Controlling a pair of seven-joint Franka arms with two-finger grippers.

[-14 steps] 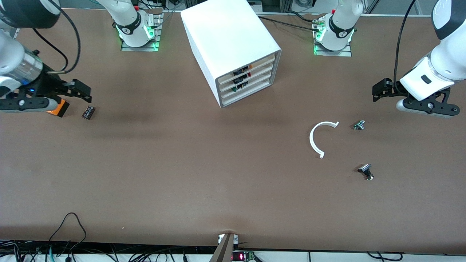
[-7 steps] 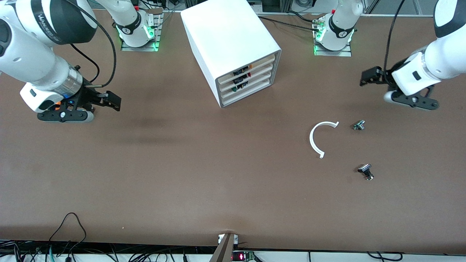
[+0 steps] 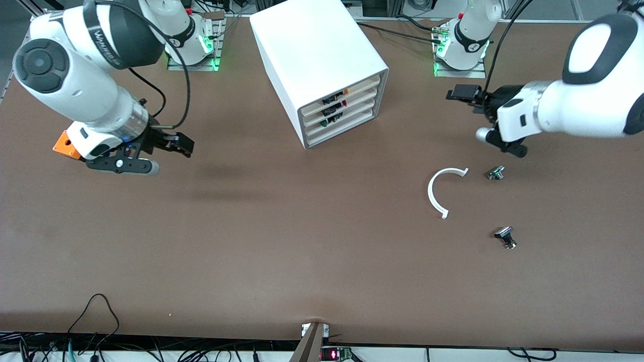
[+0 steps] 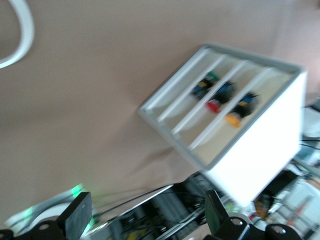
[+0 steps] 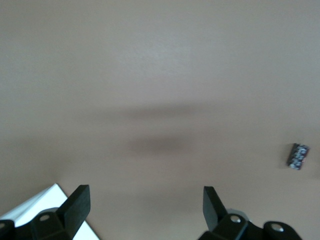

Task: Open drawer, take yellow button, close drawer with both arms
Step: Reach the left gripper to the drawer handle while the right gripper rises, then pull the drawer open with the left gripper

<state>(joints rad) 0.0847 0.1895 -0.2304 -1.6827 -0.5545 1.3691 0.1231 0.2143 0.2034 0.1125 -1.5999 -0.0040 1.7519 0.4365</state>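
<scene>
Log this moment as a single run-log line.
phase: approach | drawer: shut | button: inside drawer | left gripper: open, empty, over table | right gripper: open, empty, over table

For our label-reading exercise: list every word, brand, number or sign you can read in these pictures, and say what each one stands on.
"WANJIKO..." or similar, white letters on the right arm's black joint band; only partly readable.
Round marks on both arm bases: too small to read.
Red display at the table edge: unreadable.
</scene>
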